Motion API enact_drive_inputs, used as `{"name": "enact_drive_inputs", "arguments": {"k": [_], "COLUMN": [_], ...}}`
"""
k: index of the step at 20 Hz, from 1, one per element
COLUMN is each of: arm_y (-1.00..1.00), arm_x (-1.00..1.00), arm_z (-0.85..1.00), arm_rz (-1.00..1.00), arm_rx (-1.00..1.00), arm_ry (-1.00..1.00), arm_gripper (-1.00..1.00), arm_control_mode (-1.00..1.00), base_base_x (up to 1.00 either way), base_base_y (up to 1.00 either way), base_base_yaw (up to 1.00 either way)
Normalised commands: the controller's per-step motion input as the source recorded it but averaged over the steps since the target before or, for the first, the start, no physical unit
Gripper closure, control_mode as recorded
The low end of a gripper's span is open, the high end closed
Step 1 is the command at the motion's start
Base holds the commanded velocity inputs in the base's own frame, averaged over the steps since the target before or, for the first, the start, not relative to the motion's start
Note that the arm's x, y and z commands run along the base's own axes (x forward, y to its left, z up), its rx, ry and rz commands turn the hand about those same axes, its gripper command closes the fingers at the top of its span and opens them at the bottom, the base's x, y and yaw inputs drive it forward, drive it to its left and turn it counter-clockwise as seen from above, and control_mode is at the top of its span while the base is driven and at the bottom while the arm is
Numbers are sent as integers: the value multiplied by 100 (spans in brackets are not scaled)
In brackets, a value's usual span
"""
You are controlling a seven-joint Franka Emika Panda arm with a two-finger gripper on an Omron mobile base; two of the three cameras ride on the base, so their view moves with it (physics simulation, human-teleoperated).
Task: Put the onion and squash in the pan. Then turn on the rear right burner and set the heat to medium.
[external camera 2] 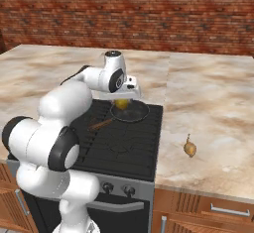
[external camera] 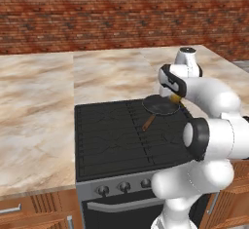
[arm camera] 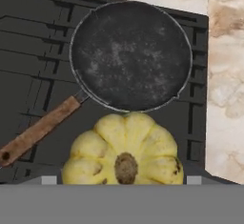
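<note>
Squash (arm camera: 125,150): gripped across wide-set jaws of gripper (external camera 2: 122,99), poised above near rim of empty pan (arm camera: 130,54); advise carrying farther over centre before release, onion (external camera 2: 189,148) waiting on right counter.

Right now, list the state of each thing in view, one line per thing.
squash: held in the gripper, above the near rim of the pan, not yet inside.
pan: empty, sitting on the rear right burner of the cooktop, handle pointing toward the stove front.
onion: lying on the counter right of the stove, untouched.
gripper: closed on the squash.
</note>
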Motion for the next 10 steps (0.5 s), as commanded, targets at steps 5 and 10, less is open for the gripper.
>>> {"name": "enact_drive_inputs", "arguments": {"k": [5,10], "arm_y": [0,0], "arm_x": [97,69], "arm_z": [0,-1], "arm_rz": [0,0], "arm_rx": [0,0], "arm_ry": [21,12], "arm_gripper": [100,100], "arm_control_mode": [-100,-100], "base_base_x": [0,0], "base_base_y": [0,0], "base_base_yaw": [0,0]}}
